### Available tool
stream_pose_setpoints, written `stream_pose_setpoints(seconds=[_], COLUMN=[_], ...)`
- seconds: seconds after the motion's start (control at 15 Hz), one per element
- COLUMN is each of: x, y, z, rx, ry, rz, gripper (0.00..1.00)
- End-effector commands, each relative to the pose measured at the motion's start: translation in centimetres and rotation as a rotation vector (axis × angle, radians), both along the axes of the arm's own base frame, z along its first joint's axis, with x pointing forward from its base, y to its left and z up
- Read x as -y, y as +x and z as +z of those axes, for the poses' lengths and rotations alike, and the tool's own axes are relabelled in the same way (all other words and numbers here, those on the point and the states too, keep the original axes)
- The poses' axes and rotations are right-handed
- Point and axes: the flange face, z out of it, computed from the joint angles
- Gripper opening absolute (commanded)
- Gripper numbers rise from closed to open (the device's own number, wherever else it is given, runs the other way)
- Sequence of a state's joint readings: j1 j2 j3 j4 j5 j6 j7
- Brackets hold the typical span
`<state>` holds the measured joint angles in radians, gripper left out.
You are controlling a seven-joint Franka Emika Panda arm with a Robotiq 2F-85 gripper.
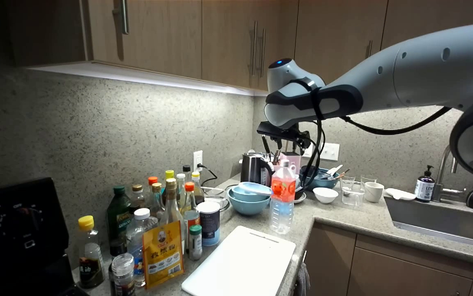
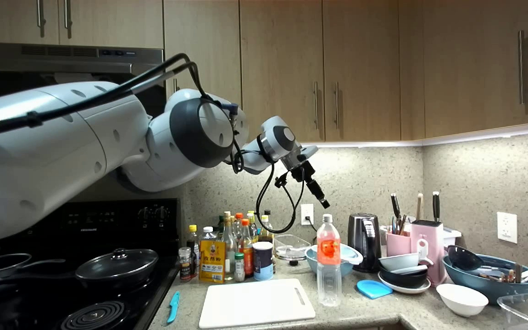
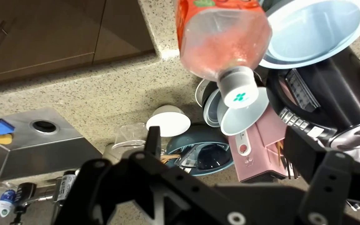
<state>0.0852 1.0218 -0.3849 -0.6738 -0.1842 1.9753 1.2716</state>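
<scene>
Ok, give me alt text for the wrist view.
An orange-labelled bottle fills the top centre, its white cap pointing down toward the open, empty gripper at the bottom. A black kettle, a pink block and several bowls crowd the counter, with a sink at frame left.

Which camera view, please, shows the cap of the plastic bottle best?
The wrist view: there the white cap appears large, its green-marked top turned toward the camera. In both exterior views, the cap shows only small and from the side, atop the upright bottle.

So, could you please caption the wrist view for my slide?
Open pincer near a white-capped bottle, with a dark kettle and pink knife block.
</scene>
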Motion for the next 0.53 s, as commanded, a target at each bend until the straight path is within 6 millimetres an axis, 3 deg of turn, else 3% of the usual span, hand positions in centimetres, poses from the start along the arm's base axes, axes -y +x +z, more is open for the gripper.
stream_pose_setpoints(seconds=[0.0,0.13,0.47], x=[-0.1,0.0,0.2], y=[0.0,0.0,0.0], z=[0.2,0.4,-1.8], rx=[0.003,0.005,-0.048], ry=[-0.002,-0.003,-0.001], rz=[0.005,0.006,-0.006], gripper=[1.00,1.00,1.00])
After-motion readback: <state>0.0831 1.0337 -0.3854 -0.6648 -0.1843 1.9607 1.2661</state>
